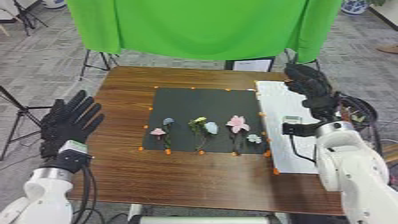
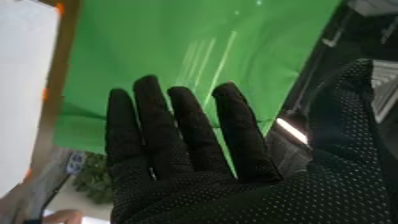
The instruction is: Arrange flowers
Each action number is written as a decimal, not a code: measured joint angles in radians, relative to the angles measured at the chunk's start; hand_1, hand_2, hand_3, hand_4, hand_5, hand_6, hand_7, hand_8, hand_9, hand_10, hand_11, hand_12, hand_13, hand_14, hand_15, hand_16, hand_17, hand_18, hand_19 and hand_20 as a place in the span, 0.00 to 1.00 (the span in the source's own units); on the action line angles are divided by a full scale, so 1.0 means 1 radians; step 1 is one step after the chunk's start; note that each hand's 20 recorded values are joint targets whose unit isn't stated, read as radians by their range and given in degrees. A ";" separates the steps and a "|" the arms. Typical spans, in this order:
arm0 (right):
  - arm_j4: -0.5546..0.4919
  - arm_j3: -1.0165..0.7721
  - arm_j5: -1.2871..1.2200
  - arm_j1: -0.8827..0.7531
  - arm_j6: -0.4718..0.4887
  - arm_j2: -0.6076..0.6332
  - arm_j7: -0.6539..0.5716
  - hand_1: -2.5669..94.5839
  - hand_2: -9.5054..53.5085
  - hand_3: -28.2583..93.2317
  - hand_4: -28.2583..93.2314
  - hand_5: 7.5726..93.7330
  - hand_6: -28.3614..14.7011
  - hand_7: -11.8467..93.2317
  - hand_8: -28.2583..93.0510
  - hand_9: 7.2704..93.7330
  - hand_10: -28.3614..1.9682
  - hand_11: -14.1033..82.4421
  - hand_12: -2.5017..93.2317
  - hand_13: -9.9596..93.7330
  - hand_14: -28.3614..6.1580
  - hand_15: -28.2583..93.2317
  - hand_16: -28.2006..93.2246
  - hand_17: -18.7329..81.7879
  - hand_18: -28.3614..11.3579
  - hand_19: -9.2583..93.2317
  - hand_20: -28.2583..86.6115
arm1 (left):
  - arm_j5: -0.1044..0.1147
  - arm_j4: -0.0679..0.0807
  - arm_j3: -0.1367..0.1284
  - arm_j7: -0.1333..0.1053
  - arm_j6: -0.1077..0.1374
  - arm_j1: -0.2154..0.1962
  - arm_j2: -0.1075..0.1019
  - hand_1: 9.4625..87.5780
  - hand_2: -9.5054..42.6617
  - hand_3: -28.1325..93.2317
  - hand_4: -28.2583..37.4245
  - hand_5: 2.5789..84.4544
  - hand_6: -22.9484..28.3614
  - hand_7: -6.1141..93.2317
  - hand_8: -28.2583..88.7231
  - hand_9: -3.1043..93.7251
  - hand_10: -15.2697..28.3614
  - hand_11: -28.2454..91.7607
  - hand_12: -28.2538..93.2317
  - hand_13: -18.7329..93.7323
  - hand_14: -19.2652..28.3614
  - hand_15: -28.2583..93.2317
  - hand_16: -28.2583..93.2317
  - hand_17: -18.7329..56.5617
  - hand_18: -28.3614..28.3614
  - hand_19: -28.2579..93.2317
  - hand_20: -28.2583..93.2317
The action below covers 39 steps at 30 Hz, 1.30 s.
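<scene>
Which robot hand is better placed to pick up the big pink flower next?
Probably the right robot hand. It is open near the right edge of the table and looks closer to the big pink flower; the left robot hand is mostly out past the left edge.

Bright, even light; pale glare streaks the green cloth [image 2: 187, 50] in the wrist view.

A lab — green cloth [image 1: 195, 30], tripods [image 1: 19, 103], robot arms [image 1: 357, 172].

pink, white and pale blue flowers [image 1: 237, 123] with green stems lie side by side on the dark mat [image 1: 209, 102].
</scene>
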<state>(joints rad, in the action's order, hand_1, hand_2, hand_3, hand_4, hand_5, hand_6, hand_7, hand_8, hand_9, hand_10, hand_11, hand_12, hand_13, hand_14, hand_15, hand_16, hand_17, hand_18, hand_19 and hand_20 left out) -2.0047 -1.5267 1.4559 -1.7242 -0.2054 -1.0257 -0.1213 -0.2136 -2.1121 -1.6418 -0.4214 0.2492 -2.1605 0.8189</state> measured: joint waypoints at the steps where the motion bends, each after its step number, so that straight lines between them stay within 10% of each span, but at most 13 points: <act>1: 0.000 -0.003 -0.036 -0.002 0.005 0.000 0.016 0.07 0.34 0.87 0.00 0.35 0.58 0.21 0.15 0.36 0.47 0.18 0.15 0.41 0.32 0.34 0.40 0.36 0.26 0.37 0.43 | -0.002 0.000 -0.003 -0.001 0.000 -0.003 0.000 0.17 0.46 0.82 0.00 0.44 0.61 0.14 0.18 0.34 0.67 0.34 0.32 0.34 0.69 0.42 0.18 0.17 0.75 0.47 0.30; 10: -0.040 -0.028 -0.495 -0.039 0.060 -0.005 0.064 0.08 0.33 0.87 0.00 0.36 0.56 0.20 0.15 0.36 0.50 0.18 0.14 0.41 0.32 0.32 0.41 0.36 0.26 0.37 0.44 | -0.006 0.005 -0.003 -0.016 -0.001 0.007 -0.001 0.17 0.46 0.82 0.00 0.44 0.60 0.13 0.18 0.34 0.67 0.34 0.31 0.34 0.68 0.42 0.19 0.17 0.75 0.47 0.30; 26: -0.062 -0.057 -0.484 -0.050 0.093 -0.017 0.061 0.08 0.33 0.87 0.01 0.37 0.56 0.20 0.15 0.36 0.48 0.18 0.14 0.42 0.33 0.31 0.42 0.36 0.26 0.36 0.43 | -0.002 0.000 -0.040 -0.049 0.005 -0.025 -0.003 0.17 0.46 0.82 0.00 0.45 0.60 0.14 0.18 0.35 0.67 0.34 0.31 0.35 0.70 0.43 0.19 0.17 0.75 0.47 0.30; 39: -0.059 -0.038 -0.466 -0.020 0.131 -0.020 0.048 0.11 0.30 0.88 0.02 0.39 0.57 0.21 0.15 0.35 0.46 0.18 0.14 0.42 0.32 0.31 0.43 0.35 0.26 0.36 0.44 | 0.028 -0.016 -0.033 -0.080 0.060 -0.027 -0.003 0.18 0.46 0.83 0.00 0.47 0.62 0.15 0.18 0.37 0.69 0.36 0.31 0.36 0.72 0.45 0.19 0.17 0.75 0.47 0.30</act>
<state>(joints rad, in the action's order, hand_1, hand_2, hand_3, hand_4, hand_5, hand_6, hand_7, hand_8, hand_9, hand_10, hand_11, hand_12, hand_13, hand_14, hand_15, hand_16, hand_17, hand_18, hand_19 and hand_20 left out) -2.0633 -1.5647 0.9896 -1.7439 -0.0743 -1.0460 -0.0733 -0.1854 -2.1277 -1.6745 -0.5013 0.3088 -2.1875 0.8155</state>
